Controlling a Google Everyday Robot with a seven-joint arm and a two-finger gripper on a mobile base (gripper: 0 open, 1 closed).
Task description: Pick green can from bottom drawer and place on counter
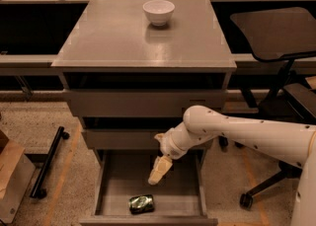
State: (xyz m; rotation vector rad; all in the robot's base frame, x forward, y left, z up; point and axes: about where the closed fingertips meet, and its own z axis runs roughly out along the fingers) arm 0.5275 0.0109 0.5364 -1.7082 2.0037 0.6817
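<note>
The green can (141, 204) lies on its side near the front edge of the open bottom drawer (118, 185), a little left of its middle. My gripper (159, 172) points down over the drawer, above and slightly right of the can, not touching it. The white arm reaches in from the right. The grey counter (113, 37) tops the cabinet and carries a white bowl (158, 12) near its back edge.
Two narrower grey drawers (143, 102) above the bottom one are closed. A black office chair (276, 32) stands to the right. A black wheeled base (47, 163) and a cardboard box (10, 178) sit on the floor at left.
</note>
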